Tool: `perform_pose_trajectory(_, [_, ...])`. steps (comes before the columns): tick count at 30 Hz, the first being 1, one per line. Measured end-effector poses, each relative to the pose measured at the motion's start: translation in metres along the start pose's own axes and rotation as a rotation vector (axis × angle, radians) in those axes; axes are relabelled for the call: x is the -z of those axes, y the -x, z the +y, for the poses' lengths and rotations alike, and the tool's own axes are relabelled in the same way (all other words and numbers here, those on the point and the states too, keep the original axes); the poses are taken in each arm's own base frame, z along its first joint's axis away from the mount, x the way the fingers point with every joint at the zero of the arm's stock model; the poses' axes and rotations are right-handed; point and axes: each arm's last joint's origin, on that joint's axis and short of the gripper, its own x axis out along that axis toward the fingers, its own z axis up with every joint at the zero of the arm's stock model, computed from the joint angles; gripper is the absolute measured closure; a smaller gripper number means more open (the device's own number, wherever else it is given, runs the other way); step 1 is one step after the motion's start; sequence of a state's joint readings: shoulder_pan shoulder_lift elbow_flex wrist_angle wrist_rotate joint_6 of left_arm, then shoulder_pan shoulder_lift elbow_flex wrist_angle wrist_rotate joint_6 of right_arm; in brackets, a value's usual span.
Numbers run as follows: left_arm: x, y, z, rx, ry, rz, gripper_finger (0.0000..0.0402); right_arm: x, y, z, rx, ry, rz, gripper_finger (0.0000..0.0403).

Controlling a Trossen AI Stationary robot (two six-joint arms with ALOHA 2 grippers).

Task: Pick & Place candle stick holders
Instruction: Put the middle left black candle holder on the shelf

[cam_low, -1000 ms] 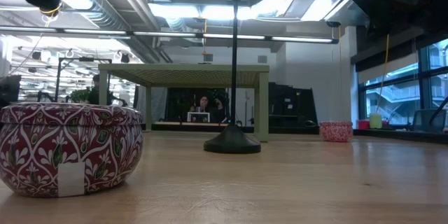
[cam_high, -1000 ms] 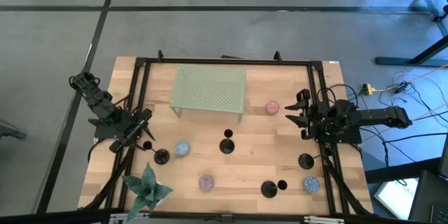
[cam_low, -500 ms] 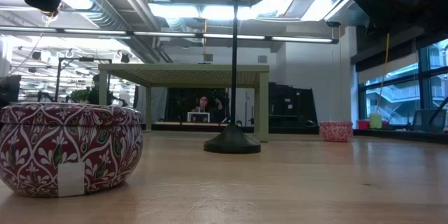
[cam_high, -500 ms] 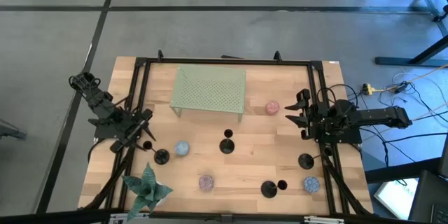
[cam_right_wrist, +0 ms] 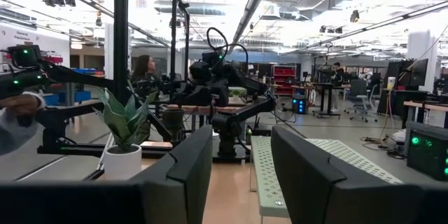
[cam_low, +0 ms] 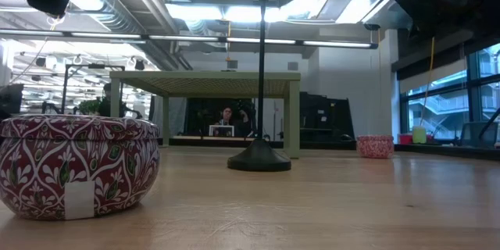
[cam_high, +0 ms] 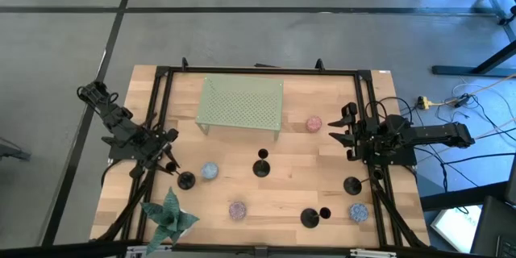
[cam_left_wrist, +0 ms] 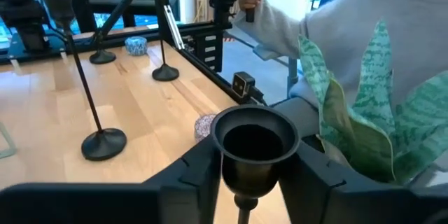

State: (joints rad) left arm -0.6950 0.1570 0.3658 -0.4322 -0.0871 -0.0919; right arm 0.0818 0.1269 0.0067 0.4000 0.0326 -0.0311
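Two of my dark left fingers (cam_left_wrist: pixel 189 175) pinch the matte black candlestick holder's (cam_left_wrist: pixel 253 147) smooth round cup. My right claw (cam_right_wrist: pixel 241 175) hangs spread over pale grained wood (cam_high: pixel 298 173).

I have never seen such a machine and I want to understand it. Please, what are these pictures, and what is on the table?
This is a robot with two dark arms at a wooden table. One picture looks down from above, one looks level across the table top, and two come from cameras on the wrists. On the table stand four black candlestick holders, a green perforated stand, small patterned tins and a plant. The left claw is around one holder's cup. The right claw is open and empty.
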Motion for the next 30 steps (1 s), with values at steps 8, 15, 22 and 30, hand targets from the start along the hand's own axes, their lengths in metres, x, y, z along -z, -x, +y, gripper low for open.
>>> perform_pose_trajectory(8, [-0.008,0.000,0.000,-0.023,0.007,-0.080,0.0293,0.000,0.000,0.000,0.000,0.000,0.001,0.0251])
perform_pose_trajectory(15, [-0.022,0.006,0.000,-0.057,-0.048,-0.179,0.0289,0.000,0.000,0.000,0.000,0.000,0.001,0.0251])
perform_pose_trajectory(22, [-0.048,0.020,0.000,-0.077,-0.028,-0.311,0.0292,0.000,0.000,0.000,0.001,0.000,0.002,0.0251])
perform_pose_trajectory(30, [-0.087,0.027,0.001,-0.245,-0.169,-0.311,0.0294,0.000,0.000,-0.002,0.080,-0.027,0.003,0.0251])
